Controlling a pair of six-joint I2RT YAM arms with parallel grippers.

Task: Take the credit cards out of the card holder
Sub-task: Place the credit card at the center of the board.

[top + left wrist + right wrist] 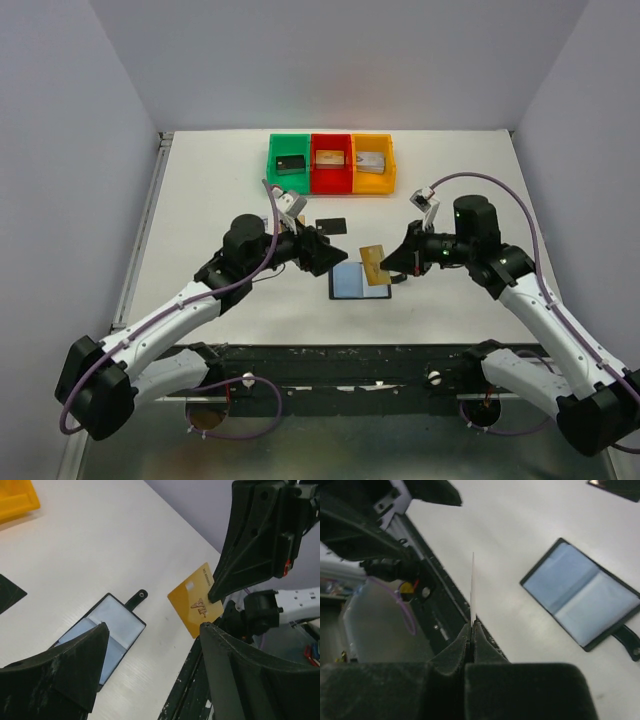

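Right fingers (469, 638) are clamped together on the gold card (472, 587), pinching only a sliver of one edge. The rest of the card sticks straight out past the tips and looks clear of the table (220, 200). Left fingers (323, 252) stand wide apart w/ nothing btw them, facing the card from the opposite side.

Handling, as we judge it: the card is light, thin, stiffish but will flex, and slick-faced, so a shallow pinch could let it pivot or slide. Best hold is pads flat on both faces across an edge, deeper than a corner nip. Little force needed.

Orientation: from the right wrist it's edge-on, its plane in line w/ the seam btw the fingers. From the left wrist we see the printed face turned toward the left fingers. Long axis seems approx crosswise to the right fingers rather than out along them, tho foreshortening leaves us unsure.

Card holder (350, 282) lies open flat, blue-grey lining up, just below the held card and btw the two sets of fingers. Its long axis runs from one set toward the other, and the strap tab points to the right fingers' side. We can't tell if any slot has a card in it. A black card (331, 224) lies flat on the table just beyond the left fingers.
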